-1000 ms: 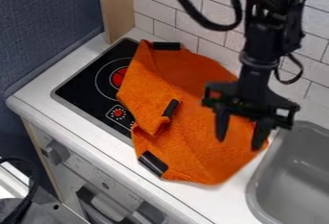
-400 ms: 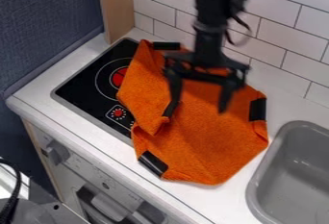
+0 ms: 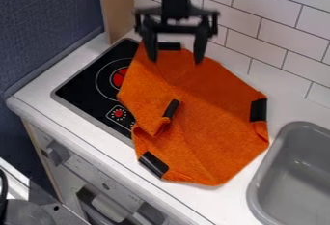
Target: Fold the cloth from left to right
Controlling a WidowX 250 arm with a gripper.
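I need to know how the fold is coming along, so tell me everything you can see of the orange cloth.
The orange cloth looks like soft, fuzzy fabric. Black strips mark its top, right and lower-left edges, and a fourth sits on a flap turned over at the left, its tip pointing toward the middle. The rest spreads out, slightly creased. It covers part of the black stovetop and lies on the white counter, its right side near the gray sink.

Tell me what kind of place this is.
Probably a toy kitchen: a stovetop with a red-centred burner, a grey sink, and a white tile wall behind the counter.
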